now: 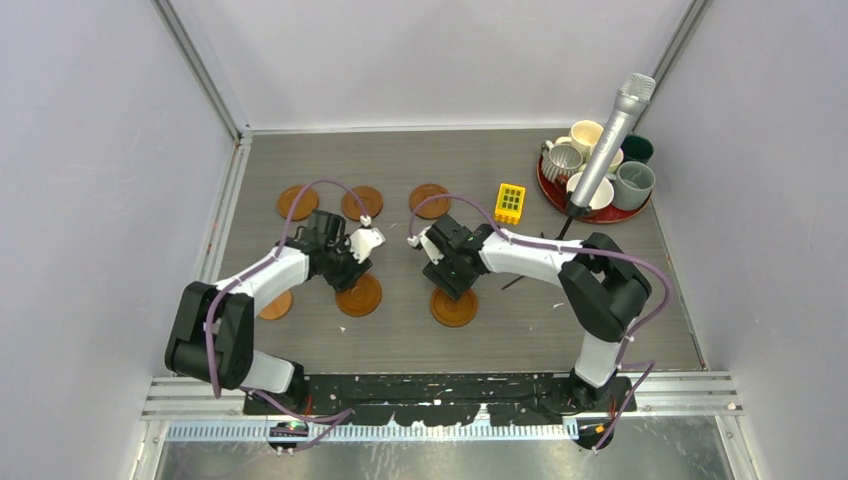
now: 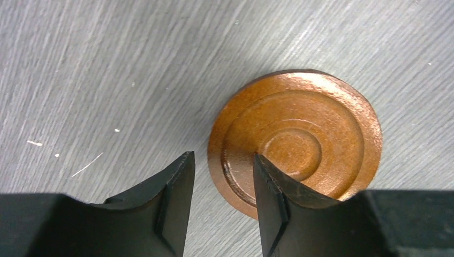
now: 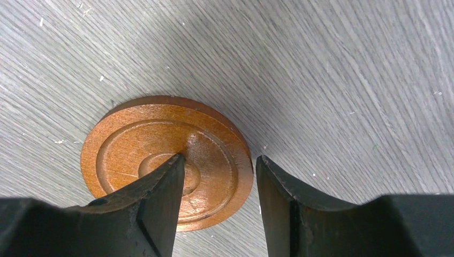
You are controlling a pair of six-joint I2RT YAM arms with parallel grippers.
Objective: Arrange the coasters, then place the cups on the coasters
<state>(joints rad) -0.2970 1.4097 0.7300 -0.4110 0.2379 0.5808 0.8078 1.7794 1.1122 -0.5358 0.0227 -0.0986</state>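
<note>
The left gripper [image 2: 222, 158] stands parted over the rim of the left coaster [image 2: 300, 139], holding nothing; the right gripper [image 3: 220, 159] likewise over the right coaster [image 3: 136, 140]. Close the right gripper and slide its coaster to the left across the grey table [image 1: 400, 160]. The cups [image 1: 633, 183] wait far right on the red tray [image 1: 560, 204], pale walls [image 1: 90, 150] close around.

Microphone [image 1: 610, 140], yellow block [image 1: 510, 203], red tray [image 1: 548, 192]

The left arm [image 1: 268, 276] and the right arm [image 1: 525, 255] are each built of white link shells and black joint housings, lilac cables [image 1: 322, 182] are looped along them, and black wedge-shaped fingers [image 2: 174, 211] – bevelled inside – are carried at the wrists.
</note>
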